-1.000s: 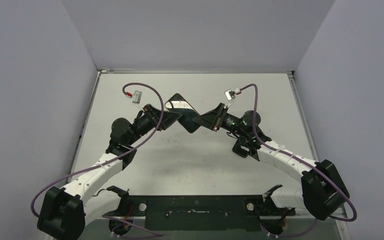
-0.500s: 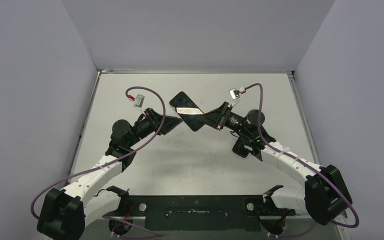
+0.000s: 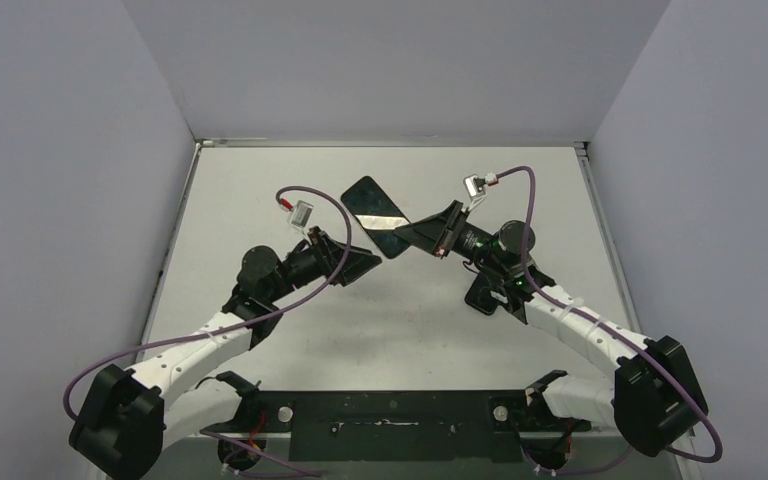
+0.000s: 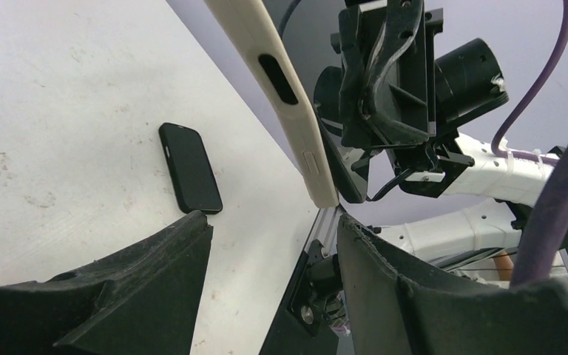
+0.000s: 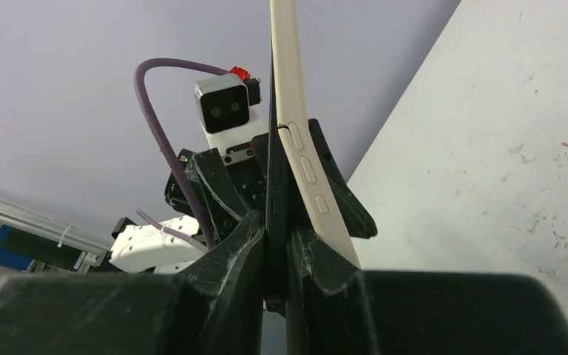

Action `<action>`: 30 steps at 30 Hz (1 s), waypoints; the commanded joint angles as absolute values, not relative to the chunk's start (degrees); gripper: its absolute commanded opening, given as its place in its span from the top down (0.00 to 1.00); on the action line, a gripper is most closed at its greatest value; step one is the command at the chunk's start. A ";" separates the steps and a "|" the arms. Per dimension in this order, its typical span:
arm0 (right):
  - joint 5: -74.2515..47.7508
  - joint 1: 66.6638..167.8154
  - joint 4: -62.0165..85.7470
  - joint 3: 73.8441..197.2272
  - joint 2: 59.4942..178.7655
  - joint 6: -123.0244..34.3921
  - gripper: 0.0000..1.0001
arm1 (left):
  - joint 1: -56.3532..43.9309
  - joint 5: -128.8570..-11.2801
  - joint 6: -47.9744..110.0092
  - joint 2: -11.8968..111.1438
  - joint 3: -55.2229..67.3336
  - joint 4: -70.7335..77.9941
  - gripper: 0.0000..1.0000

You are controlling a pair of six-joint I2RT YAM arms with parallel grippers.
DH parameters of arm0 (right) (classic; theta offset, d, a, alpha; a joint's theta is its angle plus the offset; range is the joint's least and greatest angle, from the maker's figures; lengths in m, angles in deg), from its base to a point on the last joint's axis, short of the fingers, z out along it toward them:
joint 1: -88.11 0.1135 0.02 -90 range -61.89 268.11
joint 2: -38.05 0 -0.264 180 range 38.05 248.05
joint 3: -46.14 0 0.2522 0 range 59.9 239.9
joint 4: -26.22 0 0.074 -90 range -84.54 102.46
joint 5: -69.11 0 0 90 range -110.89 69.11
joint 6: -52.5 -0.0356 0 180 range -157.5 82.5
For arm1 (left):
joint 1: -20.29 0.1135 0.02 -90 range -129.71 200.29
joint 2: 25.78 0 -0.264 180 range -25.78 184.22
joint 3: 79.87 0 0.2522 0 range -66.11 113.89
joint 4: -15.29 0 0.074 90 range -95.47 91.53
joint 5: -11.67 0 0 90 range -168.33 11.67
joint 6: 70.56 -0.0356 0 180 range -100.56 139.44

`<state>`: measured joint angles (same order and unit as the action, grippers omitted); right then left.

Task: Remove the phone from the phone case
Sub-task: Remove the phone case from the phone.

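Note:
My right gripper (image 3: 412, 236) is shut on the near end of the dark phone (image 3: 372, 212) and holds it tilted above the table. In the right wrist view the fingers (image 5: 240, 251) pinch the black phone edge (image 5: 276, 192), while the cream case (image 5: 296, 126) stands peeled away outside the right finger. My left gripper (image 3: 367, 262) is open and empty, apart from the phone and just near-left of it. In the left wrist view the case edge (image 4: 285, 89) runs in front of my right gripper (image 4: 377, 81), above my open left gripper (image 4: 274, 259).
A black phone-shaped slab (image 4: 189, 168) lies flat on the white table (image 3: 260, 190); I cannot find it in the top view. Grey walls close in the back and both sides. The black base rail (image 3: 390, 415) runs along the near edge.
My left gripper has drawn back toward the near side. My right gripper still holds the phone, now slightly farther back.

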<state>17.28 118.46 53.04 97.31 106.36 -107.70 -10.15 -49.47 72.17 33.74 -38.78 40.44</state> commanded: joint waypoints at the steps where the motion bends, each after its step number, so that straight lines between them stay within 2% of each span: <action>1: 15.87 119.02 61.11 98.84 103.86 -108.95 1.00 | -13.54 -52.12 69.36 35.49 -37.20 42.82 0.40; 30: 16.63 119.58 62.43 98.97 105.17 -109.40 1.00 | -15.83 -53.83 74.41 39.17 -36.63 54.01 0.39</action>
